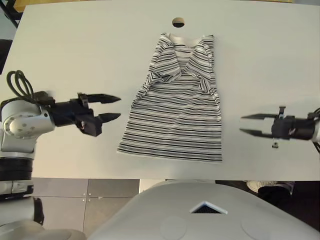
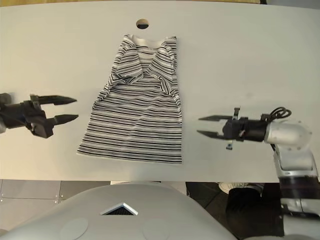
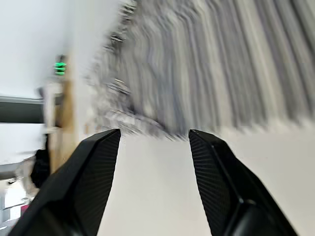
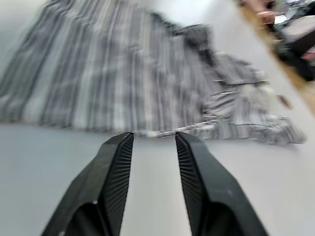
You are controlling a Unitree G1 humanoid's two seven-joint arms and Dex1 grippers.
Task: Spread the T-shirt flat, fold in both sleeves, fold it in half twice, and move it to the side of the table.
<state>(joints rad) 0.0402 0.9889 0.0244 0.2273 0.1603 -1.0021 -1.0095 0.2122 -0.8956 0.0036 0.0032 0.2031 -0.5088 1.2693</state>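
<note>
A black-and-white striped T-shirt (image 1: 177, 105) lies in the middle of the white table (image 1: 75, 55), collar at the far end, hem toward me, both sleeves folded in over the chest. My left gripper (image 1: 118, 108) hovers open to the left of the shirt's lower half, fingers pointing at it, nothing between them. My right gripper (image 2: 200, 126) stands open to the right of the shirt near the hem, also empty. The striped cloth (image 3: 211, 64) lies ahead of the left fingers (image 3: 93, 167) and the shirt (image 4: 123, 83) ahead of the right fingers (image 4: 197, 172).
A round hole (image 1: 178, 22) in the tabletop sits just beyond the collar. Bare table surface extends on both sides of the shirt. The table's front edge (image 1: 150, 178) runs close to the hem.
</note>
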